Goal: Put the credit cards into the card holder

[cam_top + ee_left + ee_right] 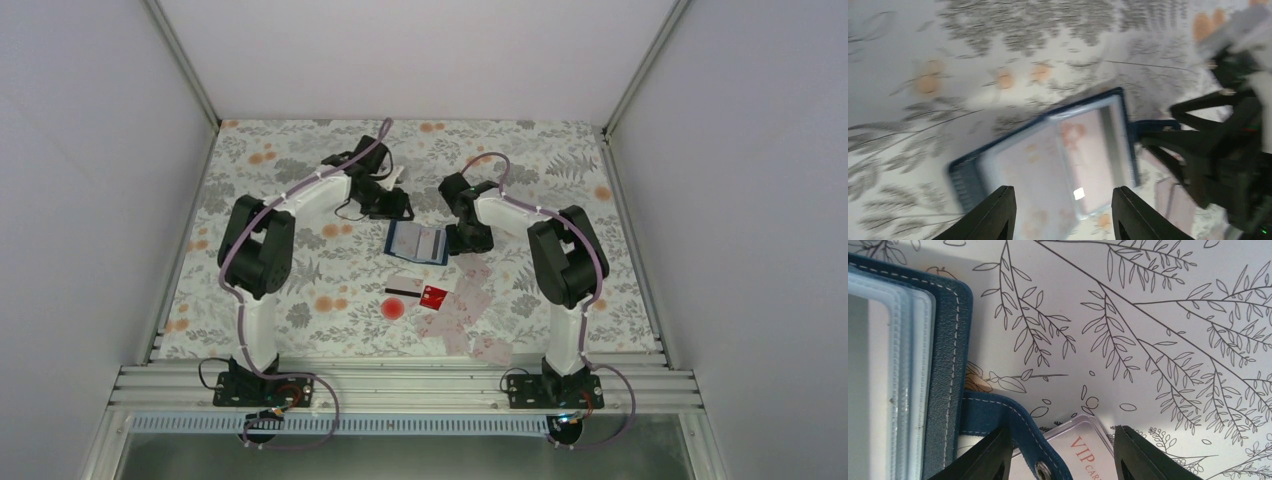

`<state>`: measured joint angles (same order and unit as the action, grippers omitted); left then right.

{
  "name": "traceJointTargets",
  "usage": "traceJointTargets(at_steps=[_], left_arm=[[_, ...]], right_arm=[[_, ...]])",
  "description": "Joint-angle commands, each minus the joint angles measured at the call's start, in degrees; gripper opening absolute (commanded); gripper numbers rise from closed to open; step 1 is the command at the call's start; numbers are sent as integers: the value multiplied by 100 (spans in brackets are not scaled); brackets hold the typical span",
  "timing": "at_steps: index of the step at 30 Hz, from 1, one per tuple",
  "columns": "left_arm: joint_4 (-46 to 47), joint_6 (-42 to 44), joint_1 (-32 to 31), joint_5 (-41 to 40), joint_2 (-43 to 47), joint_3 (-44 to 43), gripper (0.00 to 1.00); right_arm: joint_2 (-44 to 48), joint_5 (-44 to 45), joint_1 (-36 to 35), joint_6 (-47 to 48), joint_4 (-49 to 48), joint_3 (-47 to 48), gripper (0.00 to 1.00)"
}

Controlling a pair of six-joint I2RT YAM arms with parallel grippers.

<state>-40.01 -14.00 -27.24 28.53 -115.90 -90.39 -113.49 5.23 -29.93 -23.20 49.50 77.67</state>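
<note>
White walls [400,50] enclose a floral desk [300,180] bearing the open card holder [416,242] and scattered credit cards [470,300]. The left pincer [1063,192] and right pincer [1062,432] both gape apart.

a lab test cell: white enclosure walls [90,180], aluminium rail frame [400,385], floral tablecloth [560,160].

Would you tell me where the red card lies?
Top view: the red card lies centrally, just right of a black-striped card, nearer the arm bases than the open card holder.
</note>
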Motion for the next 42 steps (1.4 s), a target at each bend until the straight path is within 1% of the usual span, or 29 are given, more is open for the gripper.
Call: traceJointTargets(at_steps=[1,4,7,10,13,15,21,28,34,42], left_arm=[[-75,-431,658,-765,156,421,49],[4,-187,911,-955,328,748,49],[-110,85,915,-1043,278,867,49],[-102,134,915,-1073,123,1041,49],[63,162,870,-856,82,1147,49],[88,245,797,-630,-12,1083,49],[67,326,556,-281,-272,773,49],[221,107,550,260,-101,596,50],[163,46,392,506,-58,167,50],[296,113,-50,763,-557,-131,50]], right_arm=[[-226,-22,57,83,-102,-48,52],[-211,-38,60,120,-98,-54,52],[-233,-32,65,168,-94,-43,52],[-287,-53,70,208,-83,20,52],[-330,-80,68,229,-63,96,52],[-360,-97,73,242,-56,132,52],[-452,-128,76,298,-54,217,51],[-496,-197,86,321,-80,236,51],[-575,-233,86,351,-73,325,51],[-704,-291,87,359,-37,469,50]])
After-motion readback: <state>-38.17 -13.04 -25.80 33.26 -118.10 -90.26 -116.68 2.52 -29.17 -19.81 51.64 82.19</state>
